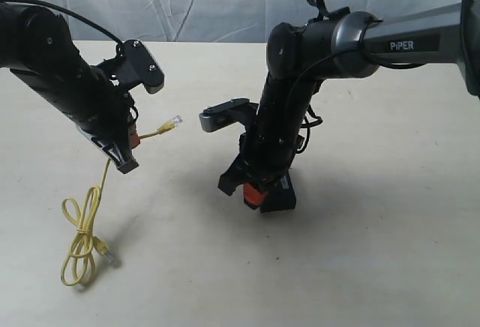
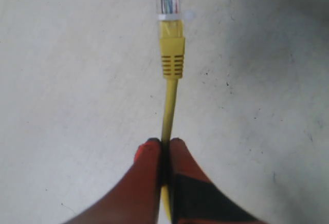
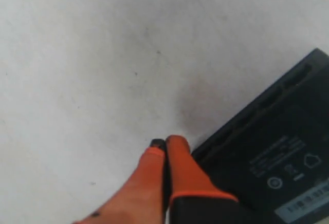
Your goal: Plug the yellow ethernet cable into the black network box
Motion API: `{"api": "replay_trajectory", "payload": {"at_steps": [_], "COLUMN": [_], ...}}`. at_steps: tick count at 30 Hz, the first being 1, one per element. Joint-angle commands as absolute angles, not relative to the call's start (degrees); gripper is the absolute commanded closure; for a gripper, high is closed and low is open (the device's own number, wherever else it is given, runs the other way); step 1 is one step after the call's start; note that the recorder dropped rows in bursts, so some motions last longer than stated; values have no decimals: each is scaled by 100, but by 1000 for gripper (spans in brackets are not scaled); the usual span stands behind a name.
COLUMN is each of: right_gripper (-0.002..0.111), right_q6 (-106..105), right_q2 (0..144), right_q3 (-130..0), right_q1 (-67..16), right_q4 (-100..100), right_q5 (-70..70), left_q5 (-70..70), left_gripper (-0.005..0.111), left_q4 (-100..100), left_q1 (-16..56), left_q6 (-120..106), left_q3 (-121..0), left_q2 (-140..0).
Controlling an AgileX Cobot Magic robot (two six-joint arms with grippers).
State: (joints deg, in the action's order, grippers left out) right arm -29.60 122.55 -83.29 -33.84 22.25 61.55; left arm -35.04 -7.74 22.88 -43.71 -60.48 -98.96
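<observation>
Left wrist view: pinches the yellow cable (image 2: pixel 169 106) just behind its clear plug (image 2: pixel 169 0) with the left end effector (image 2: pixel 163 144), off the bench (image 2: pixel 77 80). Holds the right end effector (image 3: pixel 164 144) pressed together just beside the black box (image 3: pixel 277 147). Level the plug, square it to the side slots (image 3: pixel 247 116), push straight.

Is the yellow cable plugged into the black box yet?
No, it's out. The left tool pinches the cable, and its clear plug sticks out in the air, away from the box.

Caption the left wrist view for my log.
Left gripper pinches the yellow ethernet cable behind its clear plug, over the pale table.
</observation>
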Motion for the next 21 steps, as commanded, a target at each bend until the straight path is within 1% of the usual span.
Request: {"api": "replay_trajectory", "payload": {"at_steps": [1, 4, 7, 14, 18, 21], "right_gripper": [109, 109, 109, 109, 109, 109], "right_q6": [-2960, -2960, -2960, -3066, -3589, -4247], "right_q2": [12032, 11713, 11383, 10905, 10779, 10791], "right_q3": [-8312, -8312, -8312, -8243, -7602, -6925], "right_q1": [-3394, -3375, -3167, -1964, -1451, -1171], "right_q4": [2218, 2249, 2389, 3220, 3887, 4595], "right_q5": [6102, 6102, 6119, 6205, 5768, 5359], "left_q5": [-3483, -3483, -3558, -4204, -4400, -4308], "left_gripper": [107, 107, 107, 107, 107, 107], "left_q4": [-812, -826, -938, -1218, -2142, -2077], "left_q1": [2288, 2288, 2288, 2300, 2355, 2585], "left_q6": [-4348, -4348, -4348, -4643, -5462, -5598], "left_q3": [-6017, -6017, -6017, -6017, -6017, -6017], "left_q2": [-9892, -9892, -9892, -9892, -9901, -9963]}}
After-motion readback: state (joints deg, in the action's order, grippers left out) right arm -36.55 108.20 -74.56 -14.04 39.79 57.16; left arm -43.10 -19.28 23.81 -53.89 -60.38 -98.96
